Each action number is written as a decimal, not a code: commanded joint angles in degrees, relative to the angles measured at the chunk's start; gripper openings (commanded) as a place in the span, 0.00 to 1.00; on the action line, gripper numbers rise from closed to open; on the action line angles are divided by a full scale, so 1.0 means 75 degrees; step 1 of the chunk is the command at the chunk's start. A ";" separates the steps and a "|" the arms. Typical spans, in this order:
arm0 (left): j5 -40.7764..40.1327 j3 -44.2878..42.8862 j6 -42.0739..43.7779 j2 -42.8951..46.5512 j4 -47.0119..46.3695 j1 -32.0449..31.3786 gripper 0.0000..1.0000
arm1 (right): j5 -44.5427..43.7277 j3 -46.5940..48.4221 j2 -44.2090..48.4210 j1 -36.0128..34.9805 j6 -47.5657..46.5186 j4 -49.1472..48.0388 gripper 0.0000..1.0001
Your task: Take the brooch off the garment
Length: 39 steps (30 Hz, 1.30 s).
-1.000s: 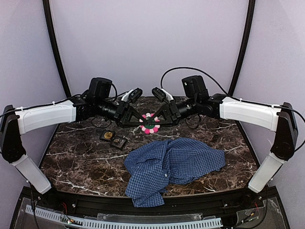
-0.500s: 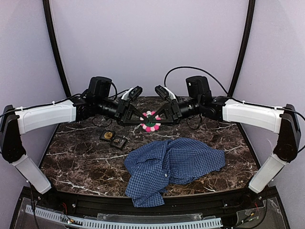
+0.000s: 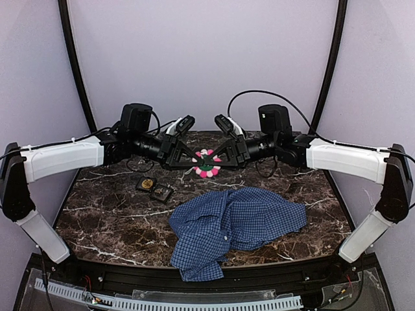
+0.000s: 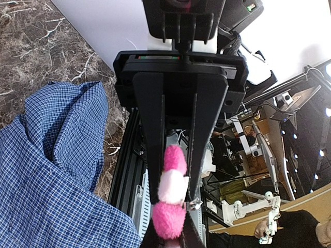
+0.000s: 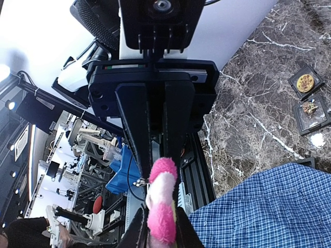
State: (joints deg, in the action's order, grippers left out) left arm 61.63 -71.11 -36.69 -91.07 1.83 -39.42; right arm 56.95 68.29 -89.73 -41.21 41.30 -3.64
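Note:
The brooch [image 3: 206, 163], a fluffy pink-and-white flower with a green centre, hangs in the air over the back of the table, clear of the cloth. My left gripper [image 3: 194, 163] is shut on it from the left and my right gripper [image 3: 218, 162] is shut on it from the right. In the left wrist view the brooch [image 4: 169, 199] is squeezed between the fingers of the left gripper [image 4: 173, 217]. The right wrist view shows the brooch [image 5: 161, 206] clamped in the right gripper [image 5: 161, 227]. The garment [image 3: 237, 220], a blue checked shirt, lies crumpled near the table's front edge.
A small black tray [image 3: 155, 188] with little items in its slots sits on the marble table [image 3: 97, 214] to the left of the shirt. The same tray [image 5: 310, 98] shows in the right wrist view. Black frame rails run along the near edge.
The right arm has drawn slightly to the right and the brooch has risen a little between the two grippers. The shirt and tray have not moved.

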 commanded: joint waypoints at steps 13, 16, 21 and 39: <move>0.0145 0.0255 -0.0461 0.0079 -0.0624 -0.0029 0.01 | 0.0015 -0.0348 0.0375 0.0233 0.0408 -0.1030 0.23; 0.0130 0.0275 -0.0497 0.0062 -0.0657 -0.0029 0.01 | 0.0130 -0.0382 0.0379 0.0223 0.0422 -0.1110 0.27; -0.0087 0.0314 -0.0394 0.0030 -0.0446 -0.0029 0.01 | -0.0195 -0.0323 0.0515 0.0232 0.0230 -0.0931 0.43; -0.3114 0.1403 0.1742 0.1249 0.3382 0.1355 0.01 | -0.3347 -0.0240 0.1028 0.0609 -0.0964 0.1376 0.67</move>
State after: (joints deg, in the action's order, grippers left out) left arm 50.09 -61.25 -33.34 -84.36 11.16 -31.62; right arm 38.54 66.11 -82.50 -36.95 37.91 0.54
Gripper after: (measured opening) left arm 0.044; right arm 0.672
